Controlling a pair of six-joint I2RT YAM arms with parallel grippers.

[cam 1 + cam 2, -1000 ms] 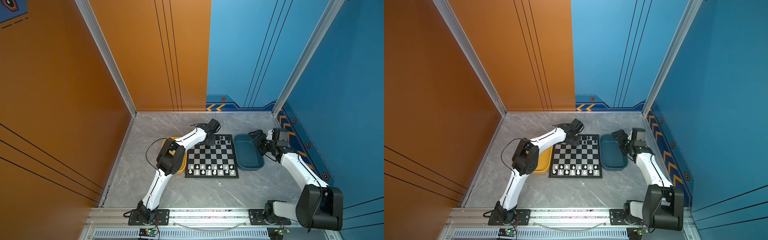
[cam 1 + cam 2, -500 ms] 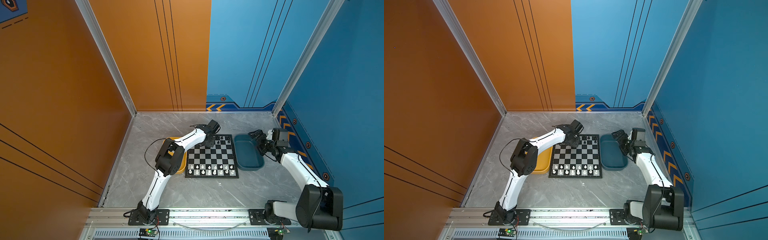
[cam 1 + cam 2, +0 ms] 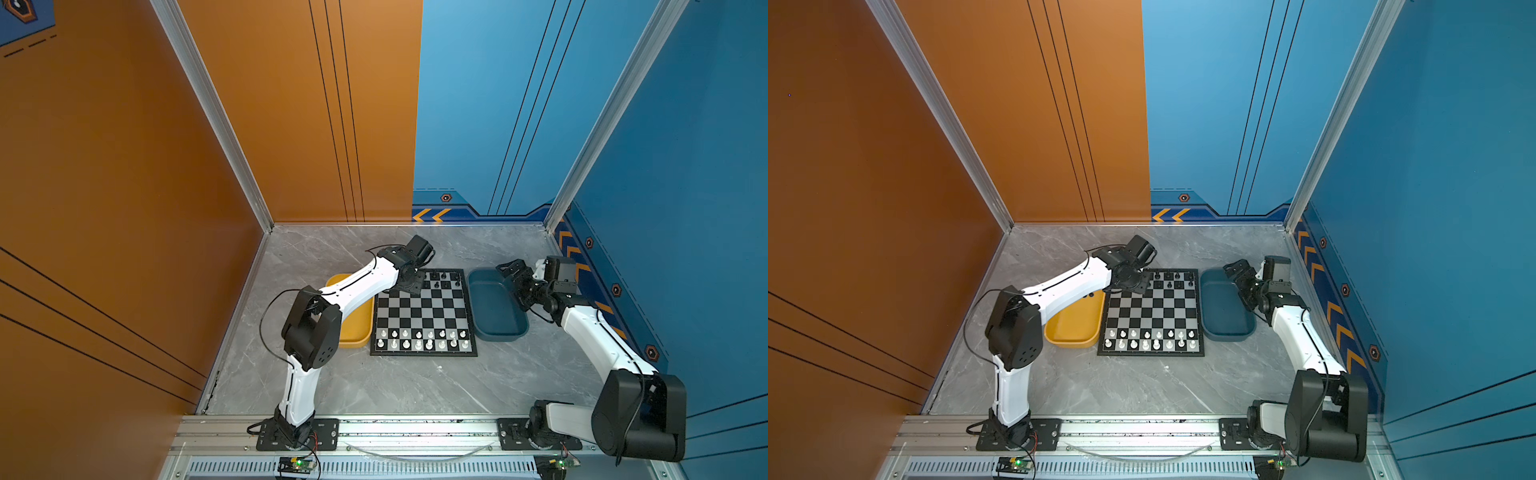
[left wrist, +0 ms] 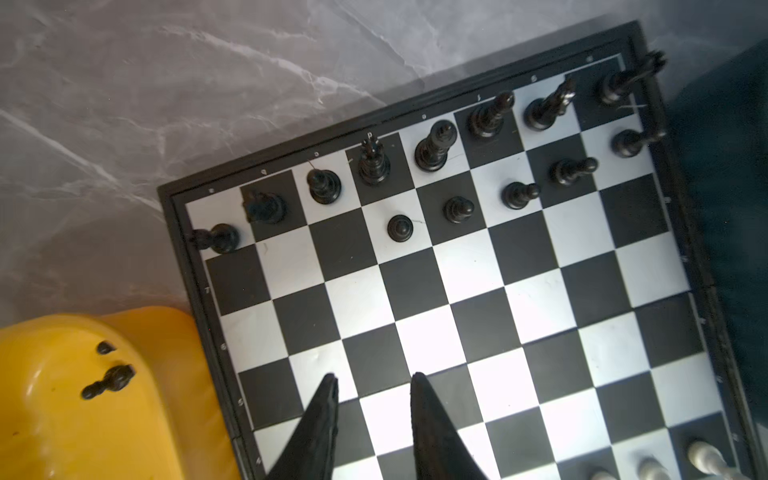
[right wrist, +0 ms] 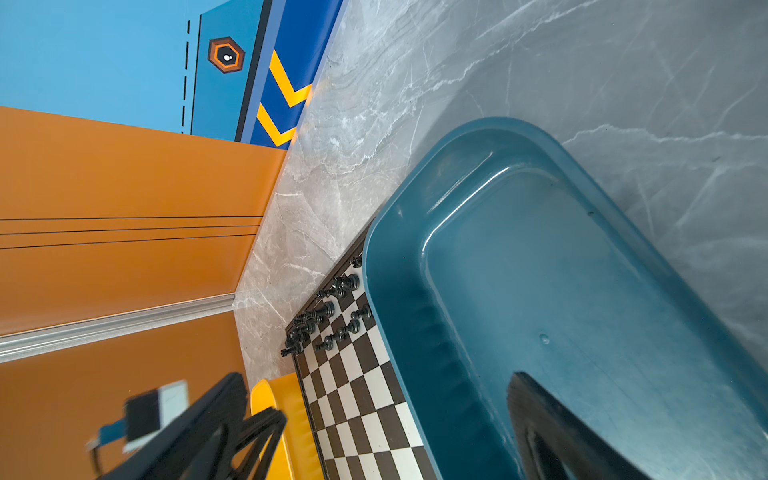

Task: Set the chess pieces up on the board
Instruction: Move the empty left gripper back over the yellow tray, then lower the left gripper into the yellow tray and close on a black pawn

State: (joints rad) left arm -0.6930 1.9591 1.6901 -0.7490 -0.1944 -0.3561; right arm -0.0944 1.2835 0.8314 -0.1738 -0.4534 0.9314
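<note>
White pieces (image 3: 422, 338) fill the near rows of the board (image 4: 469, 266). The left claw (image 4: 374, 376) hovers empty above the checks, jaws parted. It likely goes next to the smooth yellow tray (image 4: 50, 415), where a glossy black pawn (image 4: 109, 380) lies. The right claw (image 3: 507, 268) gapes empty over the blue tray (image 3: 494, 303). Black pieces (image 4: 434, 145) line the far rows, three pawn squares bare.

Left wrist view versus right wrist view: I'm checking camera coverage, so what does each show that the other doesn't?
Left wrist only: two loose black pieces in the yellow tray, white chessmen, the open left gripper. Right wrist only: the walls, the dark blue tray's inside. Both: the board, its standing black pieces, part of the yellow tray.
</note>
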